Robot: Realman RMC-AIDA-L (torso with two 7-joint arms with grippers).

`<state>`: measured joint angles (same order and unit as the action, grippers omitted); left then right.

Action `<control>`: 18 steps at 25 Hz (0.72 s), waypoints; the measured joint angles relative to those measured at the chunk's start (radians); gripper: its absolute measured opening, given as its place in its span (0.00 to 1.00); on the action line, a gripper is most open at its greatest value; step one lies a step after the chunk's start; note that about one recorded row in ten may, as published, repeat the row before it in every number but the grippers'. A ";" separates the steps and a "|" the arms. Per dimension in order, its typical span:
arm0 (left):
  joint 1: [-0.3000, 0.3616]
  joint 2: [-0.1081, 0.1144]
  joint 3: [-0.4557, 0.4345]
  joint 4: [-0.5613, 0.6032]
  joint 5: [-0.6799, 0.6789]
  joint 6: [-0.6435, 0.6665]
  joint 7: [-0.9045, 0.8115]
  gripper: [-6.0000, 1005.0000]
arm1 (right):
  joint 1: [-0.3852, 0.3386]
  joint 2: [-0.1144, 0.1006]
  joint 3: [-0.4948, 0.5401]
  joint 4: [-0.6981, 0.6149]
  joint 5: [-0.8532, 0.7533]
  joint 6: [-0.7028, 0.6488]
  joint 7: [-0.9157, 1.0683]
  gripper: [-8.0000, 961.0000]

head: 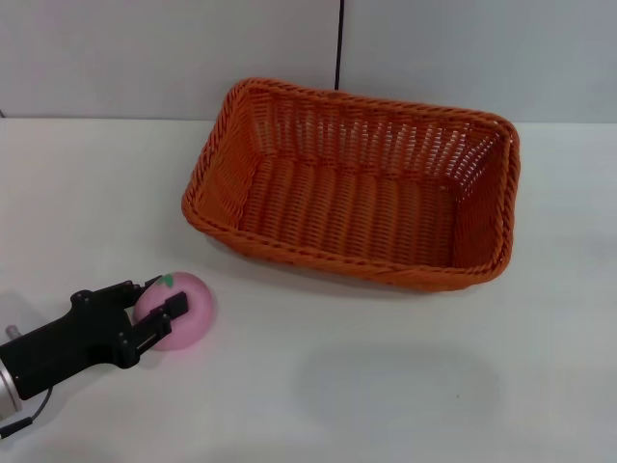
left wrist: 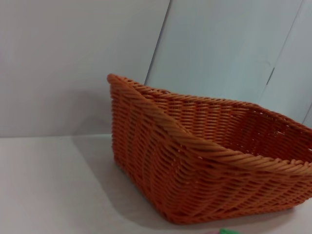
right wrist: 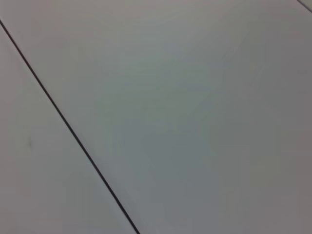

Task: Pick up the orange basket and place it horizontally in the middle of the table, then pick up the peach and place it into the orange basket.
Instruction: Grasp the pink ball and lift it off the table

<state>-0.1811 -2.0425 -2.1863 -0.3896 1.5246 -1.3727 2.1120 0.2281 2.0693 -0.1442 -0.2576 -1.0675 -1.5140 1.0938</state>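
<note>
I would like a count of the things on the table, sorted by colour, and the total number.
Orange: 1, the orange basket, standing empty on the table.
Pink: 1, the peach, on the table in front of the basket, with the left gripper around it.
Total: 2 things. The right gripper is not in view.

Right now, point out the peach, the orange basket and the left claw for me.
the peach [head: 191, 311], head view, on its bare pink side.
the orange basket [head: 349, 262], head view, on its near braided rim.
the left claw [head: 154, 311], head view, between the fingertips at the peach.
</note>
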 joint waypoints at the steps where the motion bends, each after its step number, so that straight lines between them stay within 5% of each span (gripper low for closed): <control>1: -0.001 0.001 0.000 0.000 0.000 -0.002 -0.001 0.42 | 0.001 0.000 0.000 0.000 0.000 0.005 0.000 0.57; 9: -0.001 0.006 -0.075 0.000 -0.002 -0.077 -0.002 0.32 | 0.007 0.000 0.000 0.002 0.000 0.038 0.000 0.57; 15: 0.000 -0.008 -0.341 0.003 -0.003 -0.180 -0.023 0.28 | 0.008 0.000 0.000 0.017 0.000 0.047 -0.004 0.57; 17: -0.036 -0.017 -0.500 0.032 -0.028 -0.212 -0.059 0.27 | 0.010 0.000 0.000 0.022 0.000 0.064 -0.006 0.57; 18: -0.036 -0.017 -0.500 0.032 -0.028 -0.212 -0.059 0.27 | 0.010 0.000 0.000 0.022 0.000 0.064 -0.006 0.57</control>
<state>-0.2172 -2.0598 -2.6859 -0.3572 1.4967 -1.5847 2.0532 0.2385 2.0692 -0.1439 -0.2351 -1.0676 -1.4504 1.0876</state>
